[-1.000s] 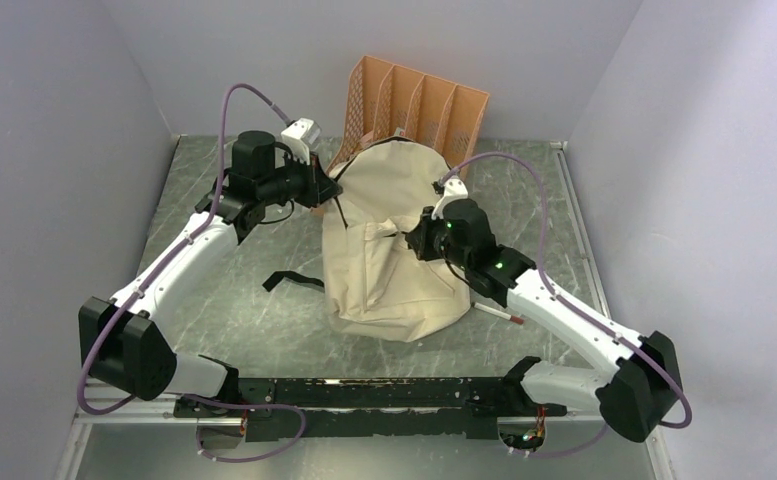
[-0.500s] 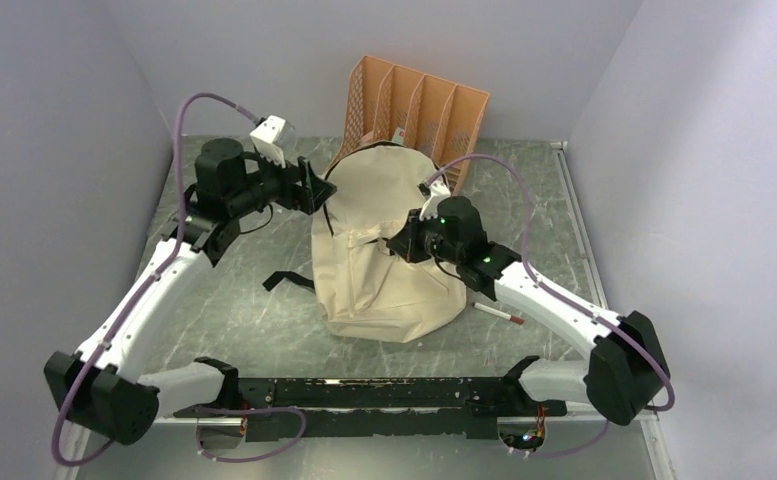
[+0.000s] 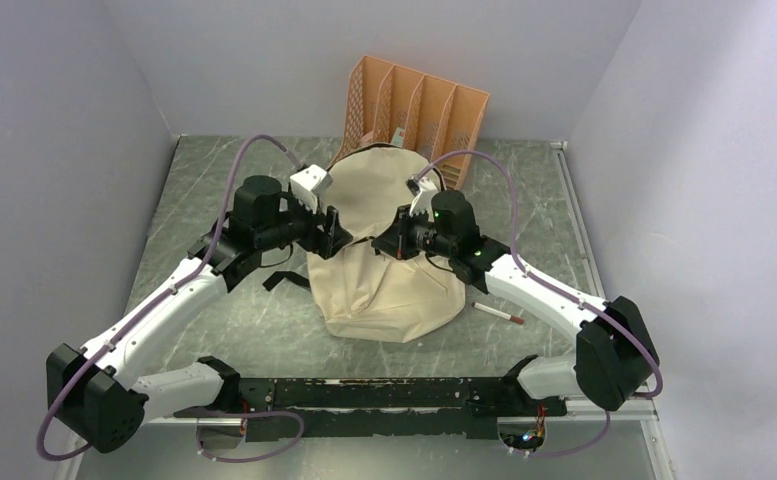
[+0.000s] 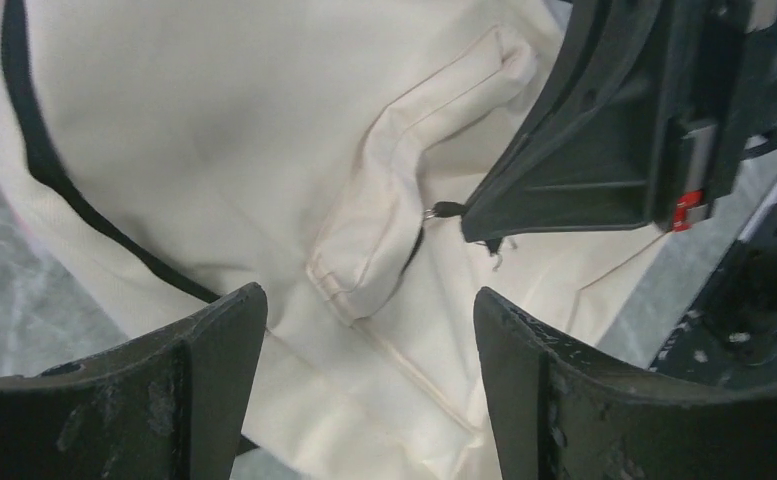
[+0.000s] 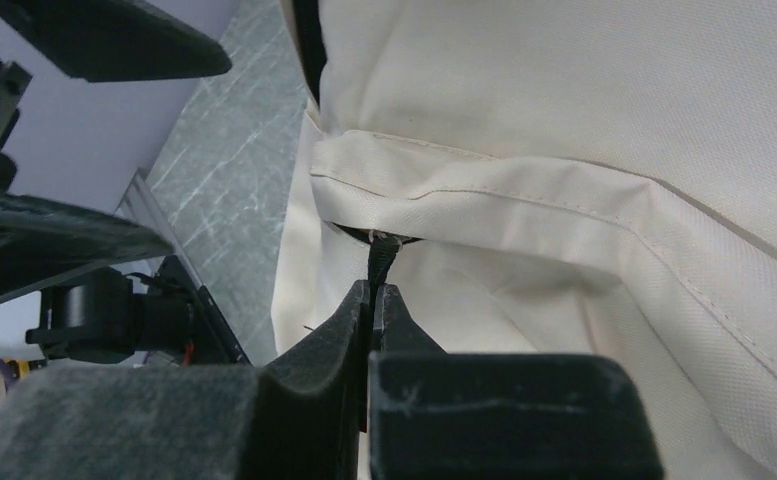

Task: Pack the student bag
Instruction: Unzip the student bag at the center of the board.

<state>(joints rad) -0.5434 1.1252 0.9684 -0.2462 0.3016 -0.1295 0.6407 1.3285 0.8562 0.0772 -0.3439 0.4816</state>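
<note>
Right tool [image 5: 372, 292] tight on zipper pull [image 5: 379, 255] of cream student bag [image 5: 564, 100]; left tool [image 4: 364, 300] spread.

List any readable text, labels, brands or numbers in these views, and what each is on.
No readable text in any view.
student bag: plain beige fabric, no print or logo showing.
orange file organizer: no markings visible; a small item sits in one slot, too small to read.
</note>
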